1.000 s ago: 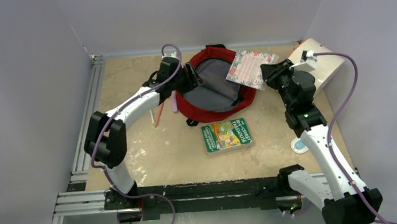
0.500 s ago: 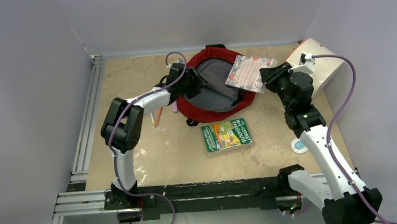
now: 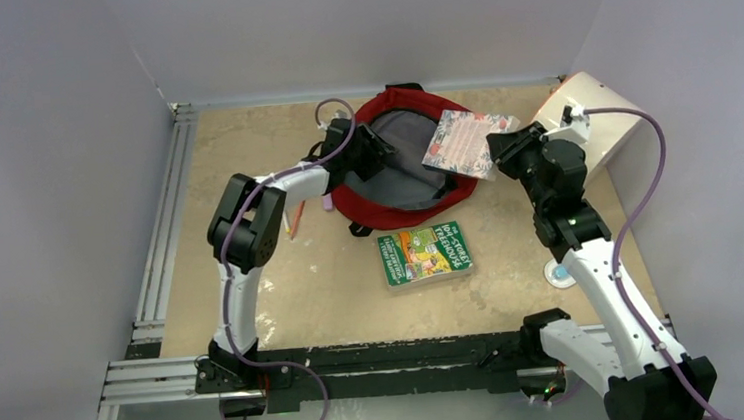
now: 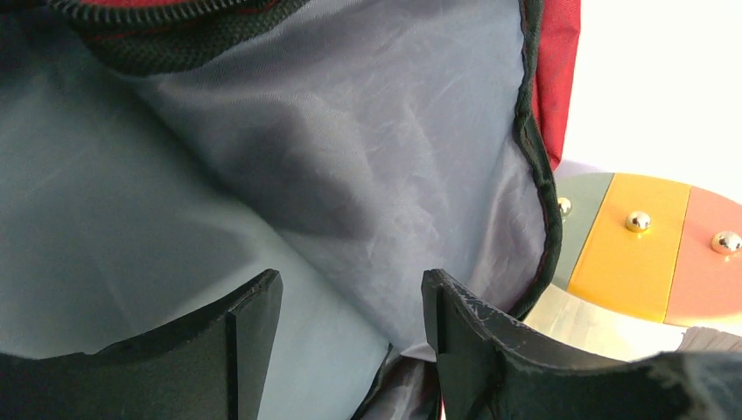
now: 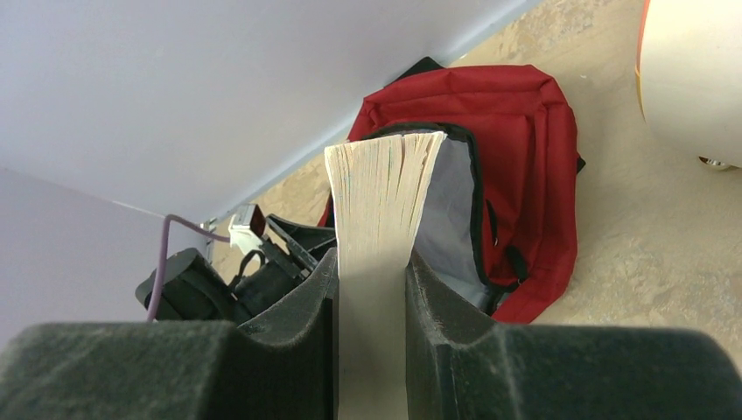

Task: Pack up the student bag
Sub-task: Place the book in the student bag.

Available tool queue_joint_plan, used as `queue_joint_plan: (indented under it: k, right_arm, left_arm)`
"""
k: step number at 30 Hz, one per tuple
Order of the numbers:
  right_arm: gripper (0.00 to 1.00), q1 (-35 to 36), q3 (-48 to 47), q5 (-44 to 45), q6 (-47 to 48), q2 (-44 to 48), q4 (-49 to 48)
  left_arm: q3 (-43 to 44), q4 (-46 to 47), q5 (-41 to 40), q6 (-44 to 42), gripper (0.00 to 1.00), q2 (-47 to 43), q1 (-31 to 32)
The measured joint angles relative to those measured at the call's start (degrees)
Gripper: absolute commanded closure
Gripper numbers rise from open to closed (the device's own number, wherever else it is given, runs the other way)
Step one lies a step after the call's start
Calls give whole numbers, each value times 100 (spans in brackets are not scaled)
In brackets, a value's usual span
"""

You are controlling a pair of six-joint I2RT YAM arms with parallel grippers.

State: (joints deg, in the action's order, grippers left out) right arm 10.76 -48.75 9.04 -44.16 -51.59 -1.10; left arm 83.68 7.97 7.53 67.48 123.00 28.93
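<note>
Bag point(image 3: 400, 173): one, open, far middle of beige tabletop point(image 3: 282, 267).
Books: two; floral book point(image 3: 458, 141) clamped in right gripper point(image 5: 371, 267) above bag's rim, green book point(image 3: 425, 253) lying nearer.
Left gripper point(image 4: 350, 293): jaws apart at bag's mouth.
Walls point(image 3: 383, 19): pale grey.

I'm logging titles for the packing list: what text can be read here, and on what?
green book: white cover lettering, "104-Storey Treehouse".
floral book: lines of print, too small to read.
bag, box: no text visible.
</note>
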Motion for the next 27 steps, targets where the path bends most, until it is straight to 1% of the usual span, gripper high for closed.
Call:
queue_joint_plan:
  k: [6, 13, 20, 22, 24, 26, 27]
  right_arm:
    - [100, 0, 26, -11, -79, 0, 57]
    - [100, 0, 37, -22, -129, 0, 83]
    - [100, 0, 37, -37, -129, 37, 90]
    - [100, 0, 37, -50, -131, 63, 92]
    - [100, 0, 37, -59, -129, 90, 87]
    - [100, 0, 37, -61, -127, 114, 87]
    - [100, 0, 37, -63, -120, 125, 85]
  left_arm:
    - [157, 103, 33, 98, 41, 326, -4]
    - [186, 212, 46, 98, 41, 391, -26]
    - [382, 485, 138, 111, 42, 647, -118]
    - [402, 514, 157, 111, 44, 673, -142]
    - [402, 544, 170, 109, 50, 682, -162]
    - [402, 599, 197, 81, 59, 708, -201]
    - [402, 612, 214, 66, 66, 719, -221]
